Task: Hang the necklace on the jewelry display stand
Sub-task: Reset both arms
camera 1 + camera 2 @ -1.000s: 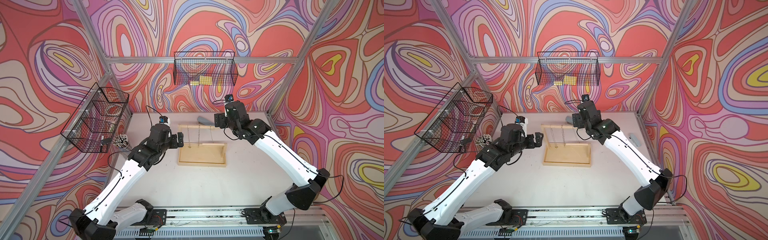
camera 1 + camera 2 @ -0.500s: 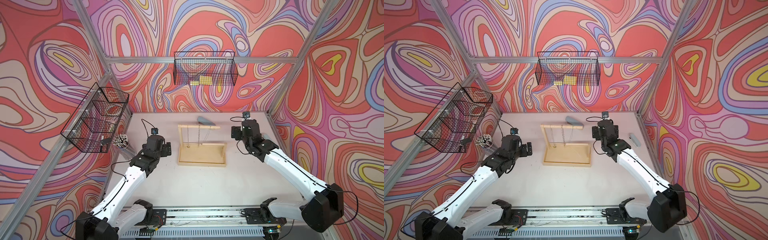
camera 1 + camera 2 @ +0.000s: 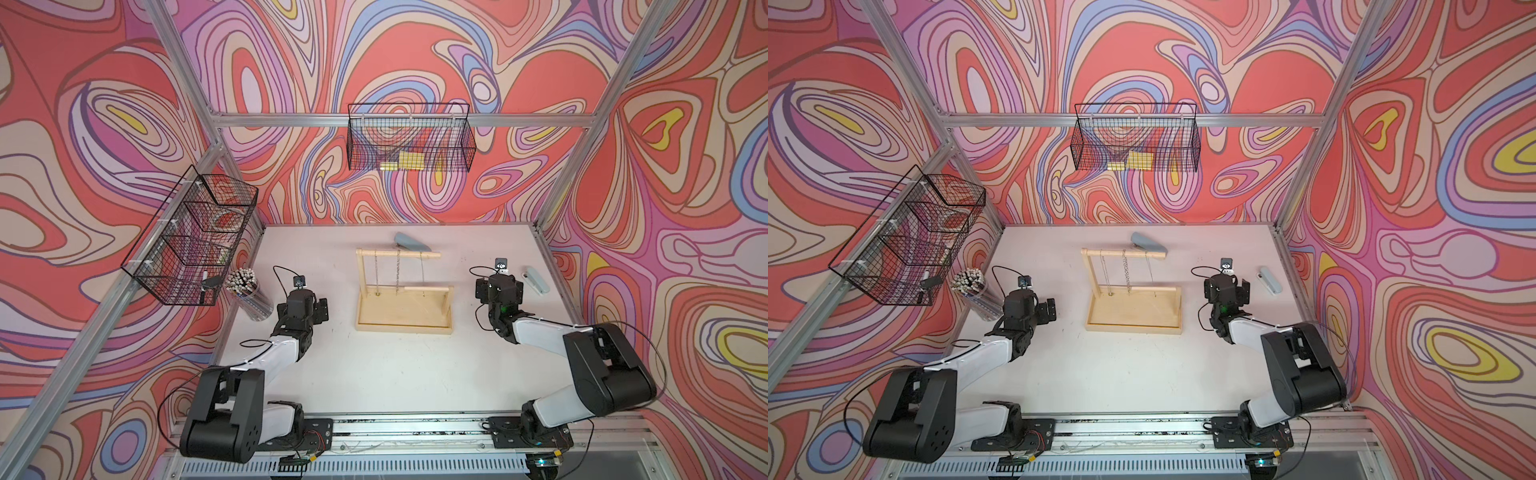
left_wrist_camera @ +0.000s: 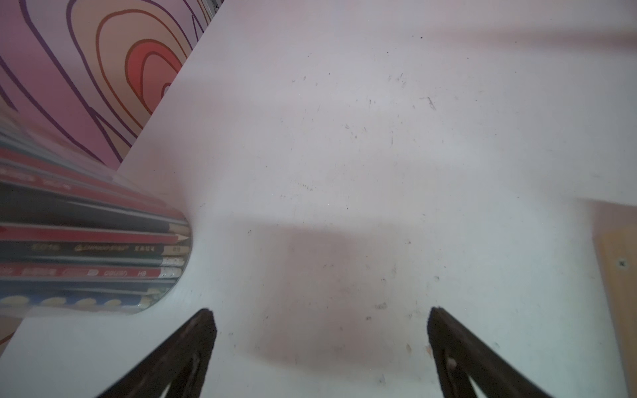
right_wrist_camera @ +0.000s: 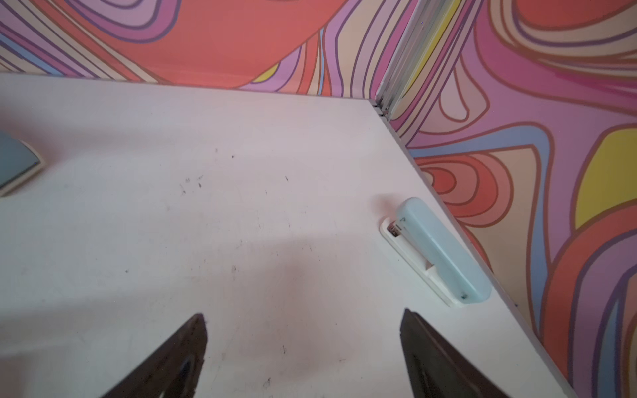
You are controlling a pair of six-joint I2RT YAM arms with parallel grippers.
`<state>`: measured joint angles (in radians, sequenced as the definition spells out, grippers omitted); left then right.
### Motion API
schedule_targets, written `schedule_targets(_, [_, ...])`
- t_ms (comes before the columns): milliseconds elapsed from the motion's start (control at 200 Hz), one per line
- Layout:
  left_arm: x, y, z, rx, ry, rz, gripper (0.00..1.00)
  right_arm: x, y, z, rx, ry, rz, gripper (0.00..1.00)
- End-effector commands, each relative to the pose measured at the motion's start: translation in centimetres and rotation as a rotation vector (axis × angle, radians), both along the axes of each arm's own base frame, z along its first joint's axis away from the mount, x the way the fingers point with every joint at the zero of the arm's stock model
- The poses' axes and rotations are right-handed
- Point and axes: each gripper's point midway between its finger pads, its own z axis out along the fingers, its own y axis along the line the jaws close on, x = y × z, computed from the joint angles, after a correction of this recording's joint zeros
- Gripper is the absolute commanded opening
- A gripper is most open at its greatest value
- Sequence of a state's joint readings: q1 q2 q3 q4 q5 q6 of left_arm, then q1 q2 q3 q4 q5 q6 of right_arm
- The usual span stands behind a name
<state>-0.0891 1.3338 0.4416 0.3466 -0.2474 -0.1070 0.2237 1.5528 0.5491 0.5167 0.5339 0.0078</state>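
White table [image 3: 374, 374]: pencils [image 4: 103, 273] marked "HB". Jewelry display stand [image 3: 399, 312] stands between left gripper [image 4: 320, 310] and right gripper [image 5: 303, 313], apart from both; each is spread wide, empty.

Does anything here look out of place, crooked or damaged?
Nothing stands out. The stand sits upright, the chains hang straight from its top bar, and the left gripper and right gripper are open and empty.

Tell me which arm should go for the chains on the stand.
Probably right: the top bar of the pale wooden jewelry display stand ends free toward the open right end effector; its upright blocks the open left end effector.
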Motion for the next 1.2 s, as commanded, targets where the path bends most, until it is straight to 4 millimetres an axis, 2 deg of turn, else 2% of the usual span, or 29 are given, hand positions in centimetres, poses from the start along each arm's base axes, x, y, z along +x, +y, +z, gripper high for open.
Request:
schedule_targets(0, [3.1,-1.0,3.2,0.019,-0.181,-0.091,0.99,1.1,-0.9,3.4,0.012,-0.231,-0.007,0.91])
schedule_targets(65, [3.6,-0.4,3.7,0.042,-0.251,-0.074,1.0,1.4,-2.2,2.2,0.058,-0.242,-0.021,0.91])
schedule_targets(135, [3.6,-0.2,2.4,0.006,-0.243,-0.088,0.99,1.3,-3.0,1.6,0.106,-0.231,-0.022,0.9])
schedule_targets(275, [3.1,-0.8,1.9,-0.006,-0.313,-0.128,0.99,1.0,-3.6,1.6,0.159,-0.262,0.005,0.88])
schedule_targets(330, [2.8,-1.2,1.8,-0.029,-0.304,-0.165,0.99,2.0,-3.5,0.8,0.194,-0.208,0.039,0.85])
schedule_targets(361, [2.7,-1.6,1.8,-0.038,-0.306,-0.197,0.99,2.6,-3.6,0.4,0.207,-0.185,0.048,0.87])
schedule_targets(396, [2.7,-1.9,1.9,-0.04,-0.312,-0.21,0.99,2.5,-3.5,0.3,0.209,-0.182,0.057,0.92])
schedule_targets(506, [3.2,-1.2,1.8,-0.035,-0.303,-0.17,0.99,2.3,-3.0,0.1,0.205,-0.191,0.093,0.86])
schedule_targets(521, [3.3,-0.9,1.8,-0.033,-0.294,-0.148,0.99,2.2,-2.9,0.1,0.197,-0.213,0.101,0.88])
schedule_targets(531, [3.4,-0.7,1.7,-0.032,-0.288,-0.136,0.99,2.2,-3.0,0.3,0.189,-0.232,0.099,0.96])
schedule_targets(551, [3.5,-0.2,1.6,-0.027,-0.277,-0.109,0.99,2.0,-3.1,0.2,0.184,-0.236,0.085,0.98])
schedule_targets(591, [3.7,0.6,1.5,-0.02,-0.261,-0.061,0.99,1.9,-3.3,-0.1,0.196,-0.202,0.065,0.98])
schedule_targets(1022, [3.7,0.4,1.5,-0.001,-0.26,-0.061,0.99,1.9,-3.2,0.1,0.182,-0.225,0.068,0.98])
schedule_targets(1127, [3.7,0.4,1.6,-0.001,-0.261,-0.06,0.99,2.5,-1.9,-0.3,0.191,-0.189,0.144,0.98])
schedule_targets(1192, [3.7,0.3,1.5,-0.002,-0.26,-0.063,0.99,2.5,-1.9,-0.3,0.193,-0.189,0.145,0.98])
